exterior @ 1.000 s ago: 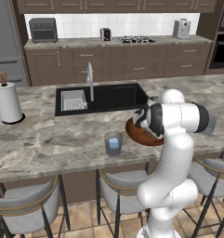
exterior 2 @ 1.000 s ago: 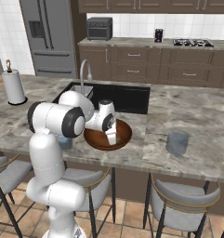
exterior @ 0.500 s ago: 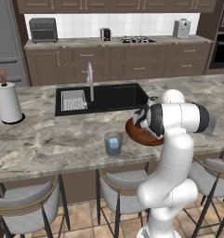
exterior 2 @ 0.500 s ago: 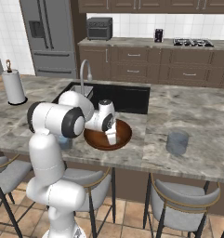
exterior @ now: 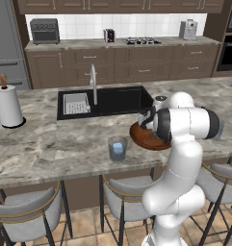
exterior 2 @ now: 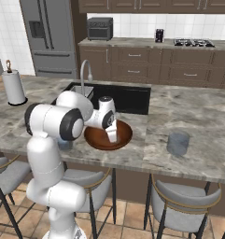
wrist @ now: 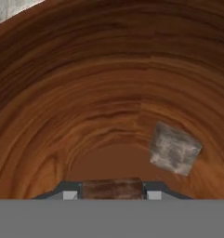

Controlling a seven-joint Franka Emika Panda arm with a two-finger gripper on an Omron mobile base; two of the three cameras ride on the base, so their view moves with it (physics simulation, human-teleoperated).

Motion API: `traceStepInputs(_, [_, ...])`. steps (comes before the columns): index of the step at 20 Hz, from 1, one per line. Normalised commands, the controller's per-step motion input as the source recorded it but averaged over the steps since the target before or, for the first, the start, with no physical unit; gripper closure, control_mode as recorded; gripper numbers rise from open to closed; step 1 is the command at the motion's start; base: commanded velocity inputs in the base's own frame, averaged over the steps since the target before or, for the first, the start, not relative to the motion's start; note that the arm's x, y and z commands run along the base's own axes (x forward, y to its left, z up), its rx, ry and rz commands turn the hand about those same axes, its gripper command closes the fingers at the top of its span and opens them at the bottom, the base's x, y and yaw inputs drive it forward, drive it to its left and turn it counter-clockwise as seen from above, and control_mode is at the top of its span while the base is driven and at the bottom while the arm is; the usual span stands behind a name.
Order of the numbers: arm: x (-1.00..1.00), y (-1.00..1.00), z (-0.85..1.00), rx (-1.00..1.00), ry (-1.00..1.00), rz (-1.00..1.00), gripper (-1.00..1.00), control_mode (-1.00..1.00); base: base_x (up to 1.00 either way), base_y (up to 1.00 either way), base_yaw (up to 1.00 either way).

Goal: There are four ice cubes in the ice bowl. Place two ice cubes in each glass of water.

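Observation:
The ice bowl sits on the island counter, in front of the sink. My gripper reaches down into it. In the hand view the bowl's wooden wall curves around me. One ice cube sits clamped between my fingertips. Another ice cube lies loose on the bowl floor, up and to the right. One glass of water stands left of the bowl with a pale lump inside. The other glass stands to the bowl's right.
A black sink with a faucet lies behind the bowl. A paper-towel roll stands at the counter's far left. Stools line the counter's near edge.

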Motion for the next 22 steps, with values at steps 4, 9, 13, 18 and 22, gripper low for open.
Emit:
traceStepInputs(4, [0.00, 0.00, 0.40, 0.00, 0.00, 0.00, 1.00, -1.00, 0.00, 0.00, 0.00])
traceStepInputs(9, [0.00, 0.00, 0.36, 0.00, 0.00, 0.00, 1.00, -1.00, 0.00, 0.00, 0.00])
traceStepInputs(13, [0.00, 0.00, 0.41, 0.00, 0.00, 0.00, 1.00, -1.00, 0.00, 0.00, 0.00])
traceStepInputs(18, [0.00, -0.09, 0.55, 0.00, 0.05, 0.00, 1.00, -1.00, 0.00, 0.00, 0.00])
traceStepInputs(22, [-0.11, -0.35, 0.40, 0.00, 0.04, -0.01, 1.00, -1.00, 0.00, 0.00, 0.00])
